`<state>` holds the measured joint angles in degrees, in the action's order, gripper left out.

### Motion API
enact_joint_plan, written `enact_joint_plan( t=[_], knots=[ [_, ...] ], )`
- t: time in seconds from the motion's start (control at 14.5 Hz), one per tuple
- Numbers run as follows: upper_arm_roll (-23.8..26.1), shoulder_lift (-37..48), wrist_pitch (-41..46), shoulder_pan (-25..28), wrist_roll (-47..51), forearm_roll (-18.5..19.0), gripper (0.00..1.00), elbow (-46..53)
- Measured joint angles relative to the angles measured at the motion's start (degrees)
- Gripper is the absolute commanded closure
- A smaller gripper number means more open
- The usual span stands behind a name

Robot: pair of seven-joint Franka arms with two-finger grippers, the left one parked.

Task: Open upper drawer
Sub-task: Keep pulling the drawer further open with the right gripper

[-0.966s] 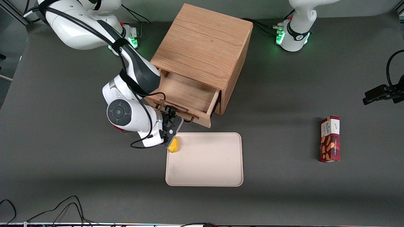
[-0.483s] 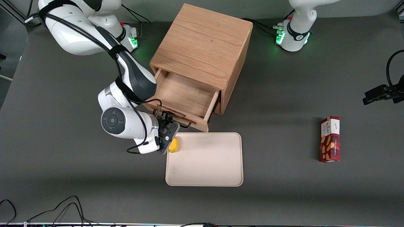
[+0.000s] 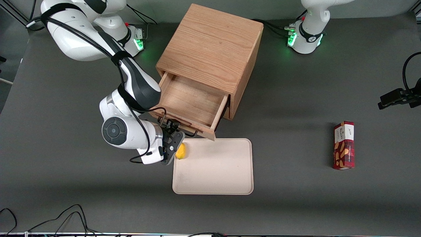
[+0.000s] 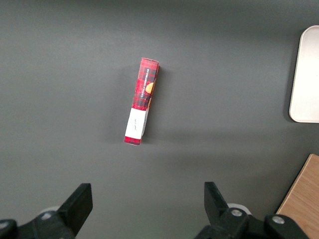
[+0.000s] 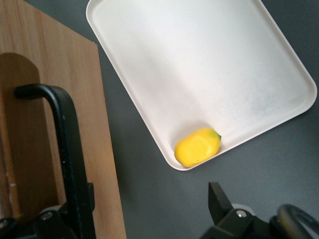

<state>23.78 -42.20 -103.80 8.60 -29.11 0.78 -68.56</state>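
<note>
The end effector [image 3: 173, 129] sits at the long thin black wire handle [image 5: 67, 149] of the light oak upper drawer [image 3: 190, 103], fingers spread around it, drawer pulled well out. Just beside it: a yellow lemon-like fruit [image 3: 180, 151] on a cream tray [image 3: 227, 171].

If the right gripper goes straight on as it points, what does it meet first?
The gripper, at the upper drawer handle, would probably meet bare table beside the tray; depth is unclear.

Light oak upper drawer [image 3: 192, 100], black handle [image 5: 67, 144], cream tray [image 3: 227, 184], yellow fruit [image 5: 198, 147], red patterned box [image 3: 344, 145], black gripper [image 3: 171, 126]
</note>
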Motion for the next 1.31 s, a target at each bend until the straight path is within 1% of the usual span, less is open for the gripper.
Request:
enact_joint_plan(
  t=[1.03,1.31],
  knots=[
    [-1.06,-2.02,1.57,0.02,-1.73,-0.53,0.00,3.45],
    [-2.20,-2.80,1.80,-0.03,-2.69,-0.75,0.00,5.04]
  ],
)
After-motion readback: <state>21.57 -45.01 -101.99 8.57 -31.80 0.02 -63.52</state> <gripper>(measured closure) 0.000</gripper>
